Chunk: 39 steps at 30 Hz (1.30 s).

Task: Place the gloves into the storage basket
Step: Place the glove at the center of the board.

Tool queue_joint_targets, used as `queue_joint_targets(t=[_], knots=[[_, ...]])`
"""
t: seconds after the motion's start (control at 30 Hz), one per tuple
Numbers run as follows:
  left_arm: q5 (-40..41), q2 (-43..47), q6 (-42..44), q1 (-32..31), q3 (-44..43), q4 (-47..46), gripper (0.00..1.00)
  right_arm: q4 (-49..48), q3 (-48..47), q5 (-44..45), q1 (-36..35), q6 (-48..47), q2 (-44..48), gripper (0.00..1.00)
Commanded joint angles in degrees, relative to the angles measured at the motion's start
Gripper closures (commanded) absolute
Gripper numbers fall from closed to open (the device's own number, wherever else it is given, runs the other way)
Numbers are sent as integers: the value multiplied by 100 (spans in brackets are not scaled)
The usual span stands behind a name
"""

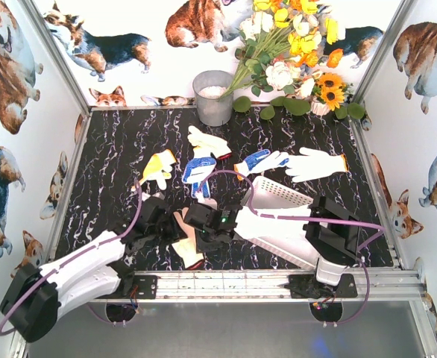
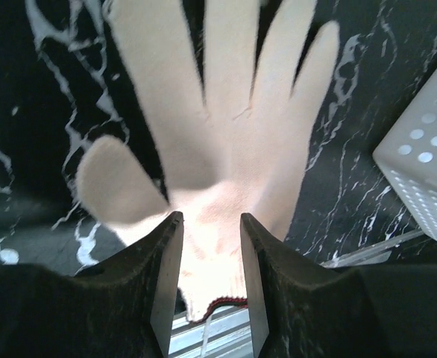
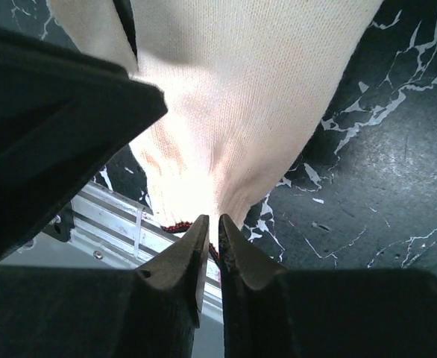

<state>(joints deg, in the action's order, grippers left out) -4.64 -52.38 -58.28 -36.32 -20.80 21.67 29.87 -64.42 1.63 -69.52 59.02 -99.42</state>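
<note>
one white glove (image 2: 226, 149): right gripper (image 3: 211, 224) clamping its cuff, left gripper (image 2: 209, 224) straddling, jaws apart; i'm planning a high lift toward storage basket (image 1: 274, 192) at 3 o'clock.

Storage basket (image 1: 277, 195) close at right; open table (image 1: 107, 171) leftward, apparently

Bright, even light is falling from above in the overhead view, leaving only faint shadows on the glossy black table (image 1: 107, 171). In both wrist views the cream glove (image 2: 226, 149) is blowing out to white near its cuff (glare, mostly), and its far end is blurring in the left one.
</note>
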Motion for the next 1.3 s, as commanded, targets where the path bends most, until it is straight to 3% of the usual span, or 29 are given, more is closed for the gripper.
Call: queue_joint_targets(t=[0.0,0.2,0.37,0.57,0.87,1.03,1.17,1.27], knots=[[20,-508,301,-25,-370,-372,70,-220,47,-63,-53,66,66,87],[10,-1287,432,-16,-431,-1197,74,-287,192,-34,-53,227,-50,91],[129,-1622,526,-8,-399,-1192,75,-242,217,95,-53,289,-109,91],[436,-1156,482,-7,-230,-741,74,40,165,445,-46,247,-198,91],[349,-782,319,-10,-91,-861,70,362,-40,637,-59,158,-104,90],[645,-590,686,-11,-841,-231,49,944,-331,1321,-58,-292,752,72],[1094,-222,1173,12,-1536,319,23,1235,-541,2057,-38,-961,1555,58],[1311,-276,1772,167,-2137,669,7,1244,-754,1938,220,-1460,1891,53]])
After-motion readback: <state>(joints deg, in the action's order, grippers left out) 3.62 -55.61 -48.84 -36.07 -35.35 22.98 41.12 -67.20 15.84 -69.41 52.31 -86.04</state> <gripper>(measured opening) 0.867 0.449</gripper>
